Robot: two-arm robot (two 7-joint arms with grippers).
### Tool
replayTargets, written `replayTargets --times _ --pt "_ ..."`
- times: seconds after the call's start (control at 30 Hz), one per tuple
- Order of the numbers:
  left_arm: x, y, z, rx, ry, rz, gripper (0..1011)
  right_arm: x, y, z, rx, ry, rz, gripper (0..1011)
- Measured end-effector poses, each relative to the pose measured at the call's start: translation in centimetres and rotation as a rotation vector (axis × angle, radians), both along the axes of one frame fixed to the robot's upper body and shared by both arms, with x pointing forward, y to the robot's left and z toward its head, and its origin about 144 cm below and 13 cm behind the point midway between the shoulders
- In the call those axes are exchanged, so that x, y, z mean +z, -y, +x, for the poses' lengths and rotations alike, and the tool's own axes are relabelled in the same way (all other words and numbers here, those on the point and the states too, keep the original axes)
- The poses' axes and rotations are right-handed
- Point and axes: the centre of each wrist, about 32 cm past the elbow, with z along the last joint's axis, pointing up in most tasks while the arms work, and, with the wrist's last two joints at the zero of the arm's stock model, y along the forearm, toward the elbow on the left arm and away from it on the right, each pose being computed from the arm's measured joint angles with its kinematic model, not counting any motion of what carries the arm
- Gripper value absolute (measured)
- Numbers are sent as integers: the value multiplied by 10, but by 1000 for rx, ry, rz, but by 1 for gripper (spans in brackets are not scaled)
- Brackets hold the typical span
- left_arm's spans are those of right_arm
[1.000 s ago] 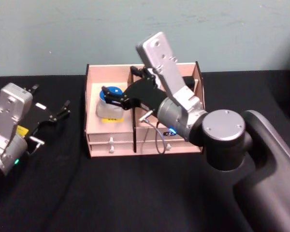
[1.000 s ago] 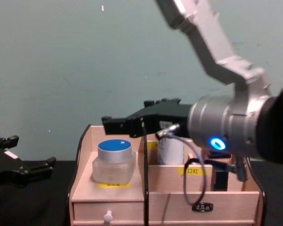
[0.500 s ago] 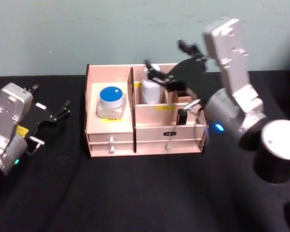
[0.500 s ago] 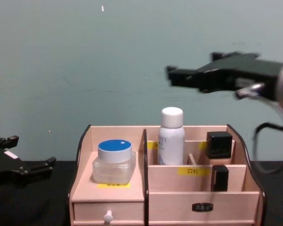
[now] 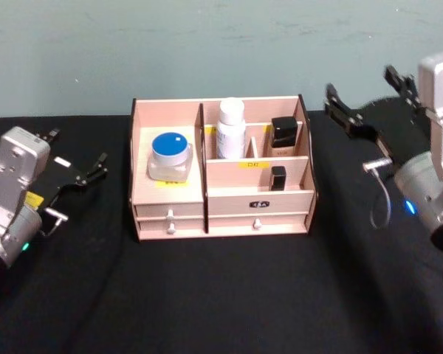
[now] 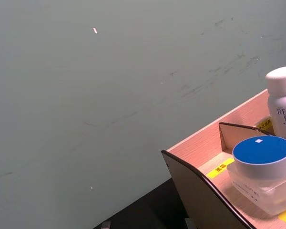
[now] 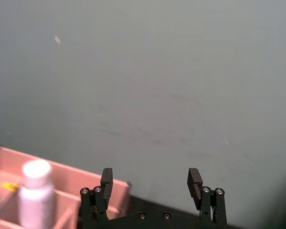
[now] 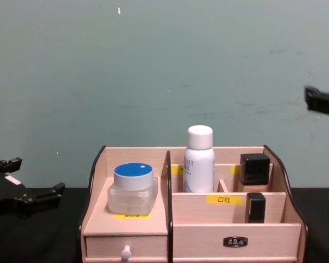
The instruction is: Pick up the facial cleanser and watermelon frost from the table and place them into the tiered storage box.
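Clear blue-lidded jar [image 5: 169,155] & white bottle [image 5: 231,128] sit in pale wooden tiered storage box [image 5: 220,210]. Both look rigid, light, slick; grip by sides. Right gripper [image 5: 369,103] released, empty; left gripper [image 5: 75,167] spread wide, parked.

Dim, flat, even light in all views: no hard shadows or glare, and the black table [image 5: 207,295] swallows nearly all detail toward its front edge. Head view is soft overall; in the right wrist view the white bottle [image 7: 35,193] and box [image 7: 9,164] are blurred while the right gripper [image 7: 151,188], fingers apart, is sharp. Left wrist and chest views are crisper, with the wall [image 8: 164,66] showing faint scuffs and specks, and the blue-lidded jar [image 6: 263,172] in clear focus.
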Motion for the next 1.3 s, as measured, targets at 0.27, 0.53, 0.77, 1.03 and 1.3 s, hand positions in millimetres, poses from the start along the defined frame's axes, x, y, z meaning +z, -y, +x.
replayTargets --times 0.27,0.53,0.77,1.03,1.3 --pt "0 0 0 0 0 0 1001 -36 15 -1 -95 -88 -8 1002" --pt "0 0 0 0 0 0 1001 -57 21 3 -106 -165 -11 1002" --pt "0 0 0 0 0 0 1001 -55 21 3 -106 -158 -11 1002" --pt "0 0 0 0 0 0 1001 -54 20 3 -107 -153 -11 1002" --pt "0 0 0 0 0 0 1001 -54 20 3 -107 -151 -12 1000"
